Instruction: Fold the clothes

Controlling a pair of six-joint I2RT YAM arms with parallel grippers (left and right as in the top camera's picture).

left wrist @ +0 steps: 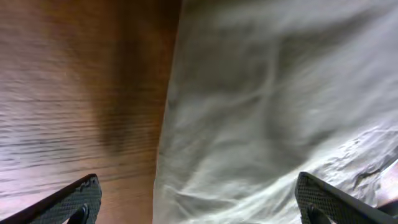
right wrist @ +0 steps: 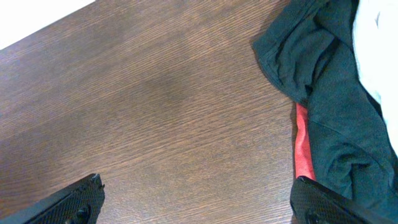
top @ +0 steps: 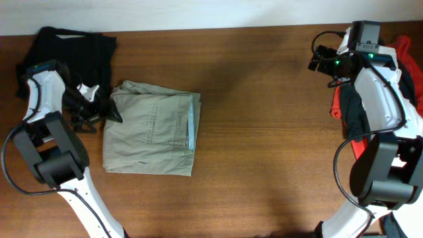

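Folded khaki trousers (top: 151, 127) lie flat on the table left of centre, a pale blue-white waistband edge showing along their right side. My left gripper (top: 109, 109) is open at their upper left edge; in the left wrist view its fingers (left wrist: 199, 202) straddle the khaki fabric (left wrist: 273, 112) and bare wood. A folded black garment (top: 69, 49) lies at the back left. My right gripper (top: 317, 59) is open and empty at the back right, over bare table (right wrist: 155, 112). Beside it a pile holds a dark garment (right wrist: 329, 106), a red one (right wrist: 303, 149) and a white one (right wrist: 379, 43).
The wooden table (top: 264, 132) runs across the whole view, with a white wall edge along the back. The pile of unfolded clothes (top: 406, 66) lies at the far right edge, partly under my right arm.
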